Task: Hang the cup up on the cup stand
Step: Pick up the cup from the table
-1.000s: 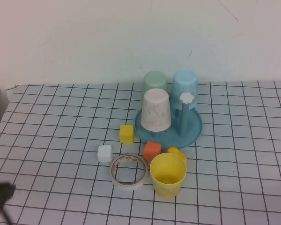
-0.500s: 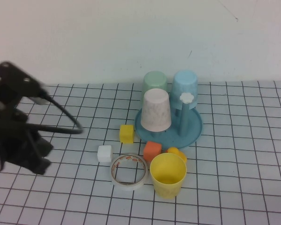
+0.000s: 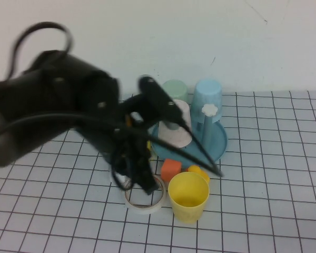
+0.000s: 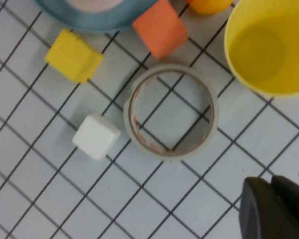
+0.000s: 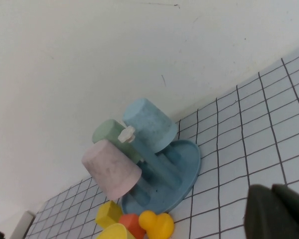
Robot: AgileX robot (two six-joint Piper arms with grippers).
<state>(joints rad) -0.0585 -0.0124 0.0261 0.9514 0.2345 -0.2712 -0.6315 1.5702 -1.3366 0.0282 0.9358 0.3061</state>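
Note:
The yellow cup (image 3: pixel 188 196) stands upright, mouth up, in front of the teal cup stand (image 3: pixel 218 143); it also shows in the left wrist view (image 4: pixel 266 47). The stand's free peg carries a white flower knob (image 3: pixel 210 110). My left arm (image 3: pixel 68 113) reaches over the table to the left of the stand. My left gripper (image 4: pixel 270 186) is shut and empty, hovering above the mat beside the tape ring (image 4: pixel 170 112), apart from the cup. My right gripper (image 5: pixel 270 188) is shut and empty, off to the side of the stand (image 5: pixel 188 160), outside the high view.
A pinkish-white cup (image 3: pixel 181 133), a green cup (image 3: pixel 175 89) and a light blue cup (image 3: pixel 208 95) hang upside down on the stand. An orange cube (image 3: pixel 170 169) and a yellow duck (image 3: pixel 199 172) lie between stand and cup. A yellow cube (image 4: pixel 74 55) and a white cube (image 4: pixel 95 136) lie near the tape.
My left arm has swung in from the table's left edge toward the middle and now covers the yellow and white cubes in the high view. Nothing on the table has moved.

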